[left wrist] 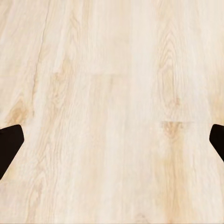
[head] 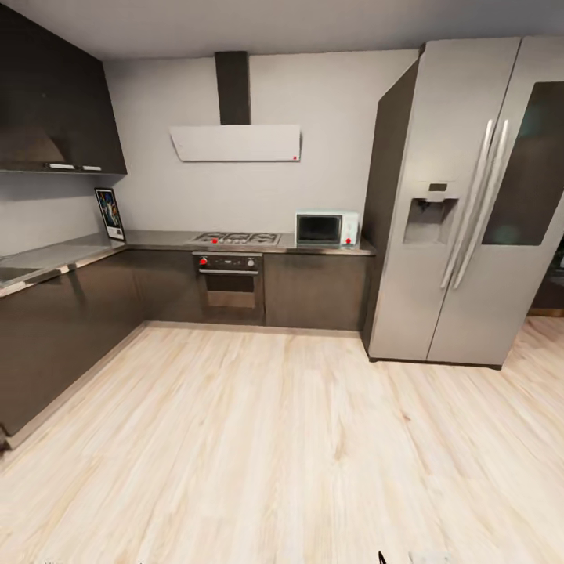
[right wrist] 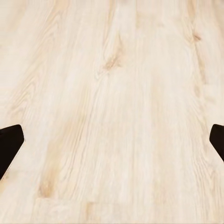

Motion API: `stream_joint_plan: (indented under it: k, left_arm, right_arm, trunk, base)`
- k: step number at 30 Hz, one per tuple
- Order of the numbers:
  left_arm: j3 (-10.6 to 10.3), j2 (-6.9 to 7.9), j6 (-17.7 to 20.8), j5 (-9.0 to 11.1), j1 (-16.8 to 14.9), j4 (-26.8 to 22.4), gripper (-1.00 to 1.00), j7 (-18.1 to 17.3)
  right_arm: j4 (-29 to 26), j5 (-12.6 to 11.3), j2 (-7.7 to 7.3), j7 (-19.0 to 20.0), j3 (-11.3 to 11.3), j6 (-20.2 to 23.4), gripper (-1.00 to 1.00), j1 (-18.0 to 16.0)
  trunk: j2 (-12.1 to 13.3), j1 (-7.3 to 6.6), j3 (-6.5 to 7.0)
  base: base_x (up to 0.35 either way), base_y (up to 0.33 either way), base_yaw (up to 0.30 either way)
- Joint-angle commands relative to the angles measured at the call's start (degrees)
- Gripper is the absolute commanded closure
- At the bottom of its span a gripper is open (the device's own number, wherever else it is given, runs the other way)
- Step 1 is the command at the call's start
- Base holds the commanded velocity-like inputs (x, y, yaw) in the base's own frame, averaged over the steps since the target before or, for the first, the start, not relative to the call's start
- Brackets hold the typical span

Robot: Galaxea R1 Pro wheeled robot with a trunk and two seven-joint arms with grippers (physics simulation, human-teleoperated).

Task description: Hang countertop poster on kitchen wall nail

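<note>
Black-framed poster (head: 110, 213) upright on kitchen countertop (head: 157, 237), long axis vertical

i see a tall silver fridge (head: 462, 204) on the right, a small microwave (head: 327, 229) beside a gas hob (head: 236, 237), an oven (head: 229, 286) under it, a white hood (head: 235, 142) above, and pale wood floor (head: 298, 446).

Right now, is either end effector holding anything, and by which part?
Nothing held. Left end effector and right end effector are both open over bare wood floor. The poster stands untouched on the kitchen countertop.
</note>
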Motion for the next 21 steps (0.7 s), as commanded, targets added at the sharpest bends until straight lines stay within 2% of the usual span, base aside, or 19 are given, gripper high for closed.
stream_joint_plan:
  k: [1,4,13,21]
  left_arm:
    - [0.38,-0.03,-0.15,-0.44,0.01,-0.04,-1.0,-0.02]
    - [1.67,-0.03,-0.26,-0.42,0.01,-0.04,-1.0,-0.06]
    - [2.42,-0.03,-0.33,-0.35,0.01,-0.09,-1.0,-0.02]
    - [2.62,-0.11,-0.25,-0.35,0.01,-0.13,-1.0,0.01]
  right_arm:
    - [0.03,0.02,-0.01,-0.04,0.04,-0.19,-1.0,-0.03]
    - [0.03,0.07,0.0,-0.04,0.09,-0.21,-1.0,-0.03]
    - [0.05,0.09,0.01,-0.04,0.11,-0.25,-1.0,-0.03]
    - [0.06,0.07,0.0,0.11,0.17,-0.22,-1.0,-0.03]
  trunk:
    - [-0.03,0.02,-0.07]
    - [-0.03,0.02,-0.14]
    - [-0.03,0.02,-0.37]
    - [-0.03,0.02,-0.46]
  base:
    - [0.123,0.0,0.275]
    - [0.067,0.0,0.276]
    - [0.034,-0.007,0.276]
    - [0.236,-0.146,0.124]
